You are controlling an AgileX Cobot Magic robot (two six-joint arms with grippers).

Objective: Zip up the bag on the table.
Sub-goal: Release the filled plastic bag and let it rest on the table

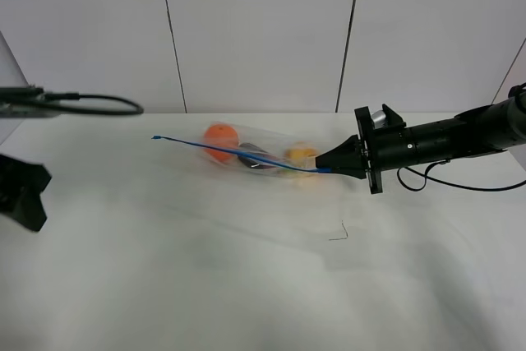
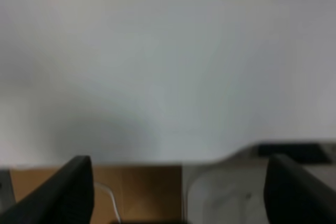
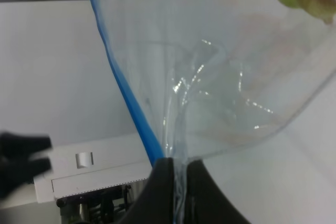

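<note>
the high camera takes in the whole table (image 1: 205, 277), with the bag (image 1: 263, 144) lying across its far middle, its long side running left to right. only this view shows the contents clearly: one orange (image 1: 220, 137) at the left end, one dark aubergine (image 1: 256, 159) in the middle and one yellow fruit (image 1: 301, 154) at the right end, three pieces in all. the single blue zip strip (image 1: 222, 150) runs from a free tip on the left, lifted off the table, down to the right gripper (image 1: 325, 169), which reaches in from the right with its arm held low and nearly level. the left gripper (image 1: 23, 193) hangs at the far left edge of this view, well apart from the bag, below one black cable (image 1: 90, 103). a small dark mark (image 1: 339, 234) lies on the table nearer the camera.

the right wrist view shows what the high camera cannot: the two fingertips (image 3: 164, 182) are pressed together on the clear plastic right at the zip strip, the film bunched and creased above the pinch. only a blurred yellow-green piece shows through the bag here.

the left wrist view shows neither bag nor fruit, only blurred white surface and a brown strip beyond; its two fingers (image 2: 73, 192) stand wide apart with nothing between them.
</note>
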